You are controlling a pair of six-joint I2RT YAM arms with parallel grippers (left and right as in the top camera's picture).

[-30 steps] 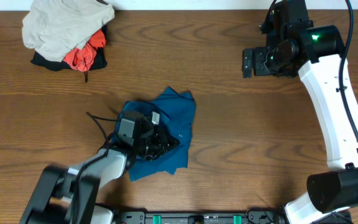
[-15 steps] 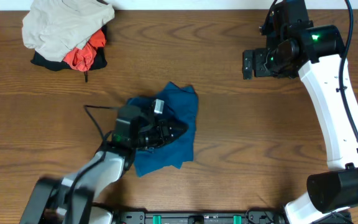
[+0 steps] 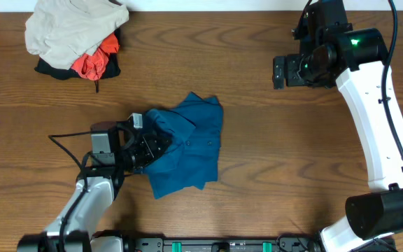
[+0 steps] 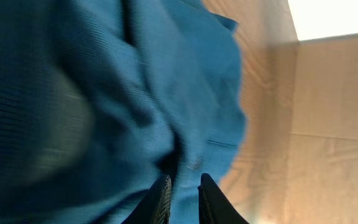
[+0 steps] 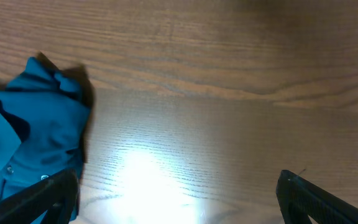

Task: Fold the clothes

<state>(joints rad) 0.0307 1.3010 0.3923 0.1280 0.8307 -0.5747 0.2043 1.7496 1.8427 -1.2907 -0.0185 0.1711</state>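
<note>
The clothes are one teal-blue shirt lying crumpled in the middle of the table, its collar and buttons facing up. My left gripper lies low at the shirt's left edge, pointing right into the cloth. In the left wrist view the blue cloth fills most of the picture, and the left gripper has its fingers a narrow gap apart with cloth showing beyond them. My right gripper hangs high at the back right, far from the shirt. It stands wide open over bare wood, with the shirt at the picture's left.
A heap of other garments sits in the back left corner: a pale beige one on top of an orange-red one and a black one. A black cable loops out left of the left wrist. The brown wooden table lies bare to the shirt's right.
My left gripper has slid left from over the shirt's middle to its left edge, and its fingers have parted a little. The shirt lies slightly more spread. The right arm has not moved.
</note>
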